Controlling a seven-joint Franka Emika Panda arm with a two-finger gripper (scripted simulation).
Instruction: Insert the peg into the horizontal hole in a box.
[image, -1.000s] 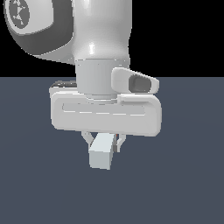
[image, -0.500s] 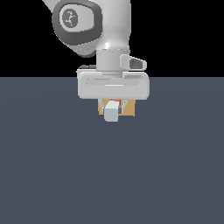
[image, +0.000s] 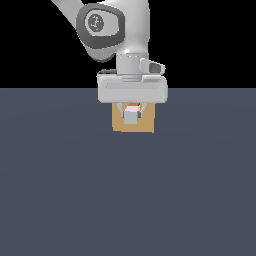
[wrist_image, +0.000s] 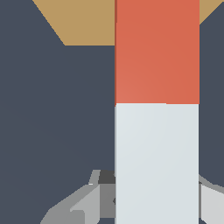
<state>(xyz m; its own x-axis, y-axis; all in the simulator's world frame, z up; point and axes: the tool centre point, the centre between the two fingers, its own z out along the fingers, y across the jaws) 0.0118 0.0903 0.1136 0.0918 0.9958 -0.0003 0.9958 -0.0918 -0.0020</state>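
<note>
Peg (image: 131, 115) — gripper (image: 131, 111) clamps it | box (image: 146, 125) behind | no writing.

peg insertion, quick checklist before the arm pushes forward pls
1. Grip: tool closed on the peg, fingers at its pale end. Ok.
2. Direction: orange end points toward the tan box in the wrist view. Ok.
3. Alignment with the hole: the peg and tool cover the middle of the box face in both views. Cannot tell.
4. Peg level, not tilted: no side view. Cannot tell.
5. Tip already in the hole or short of it: peg runs out of the wrist view. Cannot tell.
6. Nothing else visible on the grey floor near the box. Ok.
</note>
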